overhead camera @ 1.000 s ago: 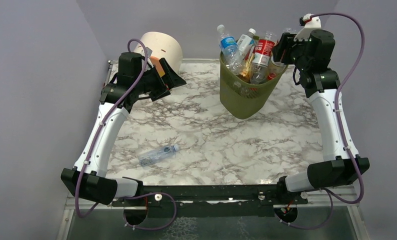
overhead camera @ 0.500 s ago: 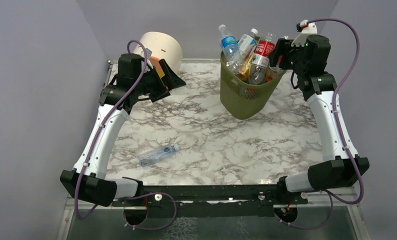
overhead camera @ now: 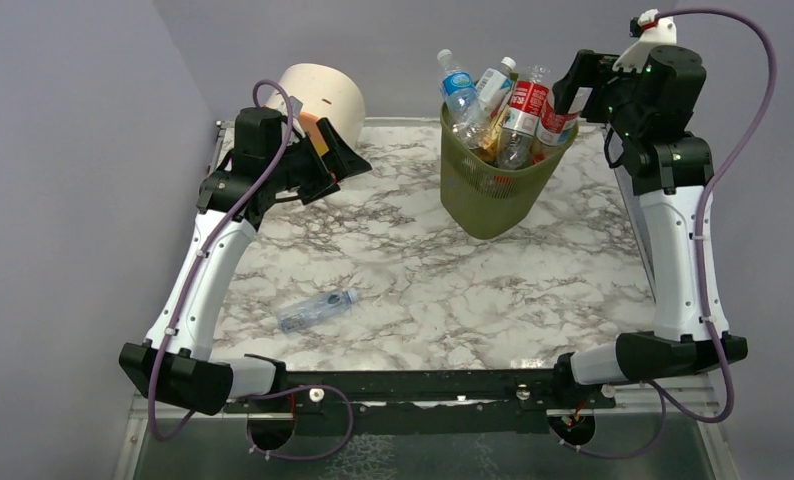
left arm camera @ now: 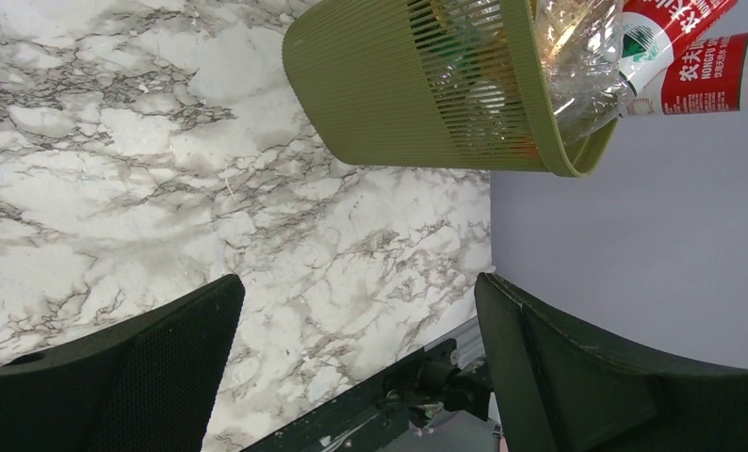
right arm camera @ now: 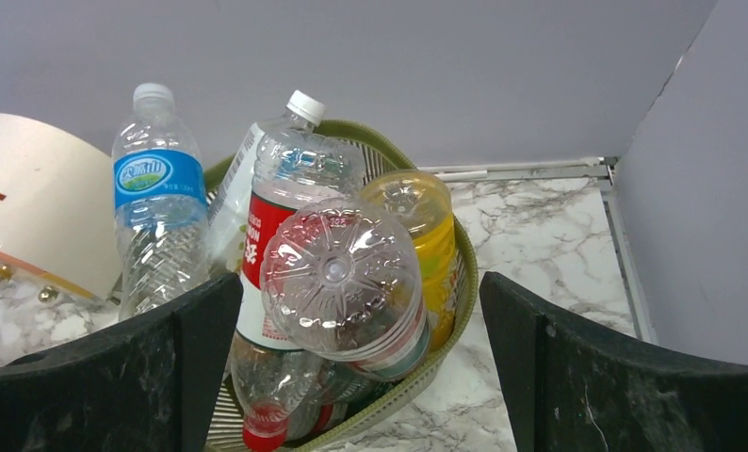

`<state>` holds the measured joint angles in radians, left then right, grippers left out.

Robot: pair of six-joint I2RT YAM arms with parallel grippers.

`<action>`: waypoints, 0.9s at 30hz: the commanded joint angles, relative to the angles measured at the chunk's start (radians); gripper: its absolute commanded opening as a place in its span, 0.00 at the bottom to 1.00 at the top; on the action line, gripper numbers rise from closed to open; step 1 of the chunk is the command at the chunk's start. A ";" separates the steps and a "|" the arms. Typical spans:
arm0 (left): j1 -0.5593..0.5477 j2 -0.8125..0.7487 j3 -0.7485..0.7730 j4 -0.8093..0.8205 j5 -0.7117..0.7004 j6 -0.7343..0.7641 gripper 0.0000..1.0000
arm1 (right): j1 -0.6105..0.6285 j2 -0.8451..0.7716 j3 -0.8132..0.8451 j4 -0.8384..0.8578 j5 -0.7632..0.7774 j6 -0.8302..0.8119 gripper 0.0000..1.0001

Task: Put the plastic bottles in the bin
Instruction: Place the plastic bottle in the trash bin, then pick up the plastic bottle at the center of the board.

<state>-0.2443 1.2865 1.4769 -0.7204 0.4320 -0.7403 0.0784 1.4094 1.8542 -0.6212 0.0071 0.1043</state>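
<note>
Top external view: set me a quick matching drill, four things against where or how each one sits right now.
Things:
1. bin
2. lone bottle
3. round drawer box
4. right gripper

Places or states:
A. lying on its side on the table, towards the near left
B. far left corner, behind the left arm
C. open, raised beside the bin's rim
D. far middle, crammed with bottles that stick out above its rim

Pairs: 1-D, 2-A, 3-B, 4-C
</note>
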 commanded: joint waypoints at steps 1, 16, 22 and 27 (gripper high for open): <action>-0.002 -0.030 -0.003 0.015 -0.032 0.004 0.99 | 0.003 -0.034 0.078 -0.111 -0.009 -0.003 0.99; -0.003 -0.032 0.072 -0.003 -0.109 -0.035 0.99 | 0.179 -0.131 -0.083 -0.030 -0.570 0.061 1.00; -0.003 -0.074 0.128 0.035 -0.094 -0.102 0.99 | 0.462 -0.092 -0.104 -0.038 -0.543 -0.023 1.00; -0.003 -0.134 0.193 0.047 -0.101 -0.167 0.99 | 0.653 -0.061 -0.195 -0.014 -0.540 -0.092 0.99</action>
<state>-0.2443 1.2282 1.6009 -0.7223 0.3481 -0.8410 0.6243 1.3235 1.7264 -0.6712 -0.5049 0.0875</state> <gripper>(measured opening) 0.989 0.995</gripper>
